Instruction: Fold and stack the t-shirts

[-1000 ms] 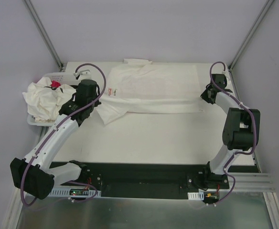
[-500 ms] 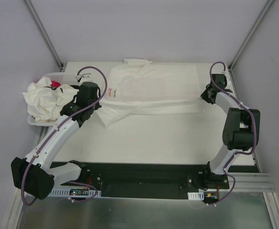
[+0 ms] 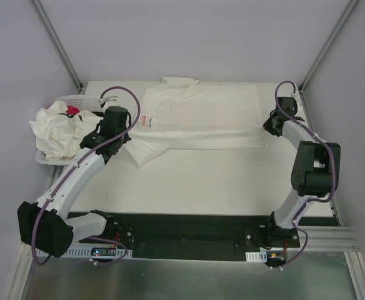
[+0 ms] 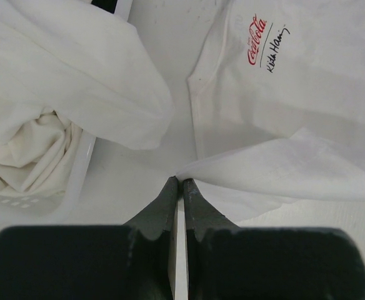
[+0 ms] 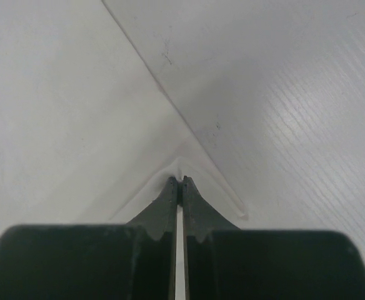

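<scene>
One off-white t-shirt (image 3: 201, 115) lies spread across the far half of the table, its small red logo (image 4: 255, 31) near the left end. My left gripper (image 3: 128, 136) is shut on a fold of that shirt's left edge; the left wrist view shows the fabric pinched at the fingertips (image 4: 180, 182). At the shirt's right end my right gripper (image 3: 265, 131) is shut on the cloth near its corner (image 5: 180, 181). More t-shirts (image 3: 57, 131) lie crumpled in and over a white basket (image 3: 76, 100), which sits left of my left gripper (image 4: 76, 181).
A small red packet (image 3: 73, 110) shows among the crumpled shirts in the basket. Grey walls with metal struts close in the table at the back and sides. Bare white tabletop (image 3: 207, 181) runs between the shirt and the arm bases.
The left arm has shifted slightly, and the shirt's left end has moved a little with it. The right arm has stayed where it was.
</scene>
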Controlling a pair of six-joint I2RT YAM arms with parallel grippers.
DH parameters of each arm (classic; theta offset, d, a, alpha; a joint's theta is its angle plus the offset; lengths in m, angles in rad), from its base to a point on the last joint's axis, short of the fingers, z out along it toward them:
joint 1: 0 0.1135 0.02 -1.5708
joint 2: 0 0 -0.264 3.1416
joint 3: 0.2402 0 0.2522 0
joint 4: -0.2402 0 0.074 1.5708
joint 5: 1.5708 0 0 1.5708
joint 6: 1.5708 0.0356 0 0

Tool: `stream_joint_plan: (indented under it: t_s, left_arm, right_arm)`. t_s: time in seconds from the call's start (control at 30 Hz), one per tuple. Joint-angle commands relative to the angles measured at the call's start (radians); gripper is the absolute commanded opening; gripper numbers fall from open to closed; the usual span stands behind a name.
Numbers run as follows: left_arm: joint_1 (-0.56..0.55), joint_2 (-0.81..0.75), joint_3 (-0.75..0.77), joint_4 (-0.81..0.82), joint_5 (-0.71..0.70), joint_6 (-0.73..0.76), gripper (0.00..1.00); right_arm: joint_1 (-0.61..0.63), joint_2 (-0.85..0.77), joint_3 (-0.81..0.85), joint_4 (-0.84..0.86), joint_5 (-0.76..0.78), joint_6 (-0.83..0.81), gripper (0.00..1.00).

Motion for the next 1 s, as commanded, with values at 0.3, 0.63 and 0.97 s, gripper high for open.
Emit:
stream_joint_plan:
  t_s: [0.3, 0.63, 0.97]
  left_arm:
    - [0.026, 0.069, 0.043, 0.004, -0.028, 0.028, 0.0]
    - [0.042, 0.112, 0.069, 0.019, -0.014, 0.046, 0.0]
    - [0.056, 0.178, 0.101, 0.027, 0.02, 0.047, 0.0]
  right_arm:
    - [-0.019, 0.027, 0.025, 0.026, 0.021, 0.001, 0.01]
    - [-0.021, 0.059, 0.057, 0.017, 0.015, 0.004, 0.01]
    - [-0.021, 0.11, 0.122, 0.0, -0.001, 0.006, 0.01]
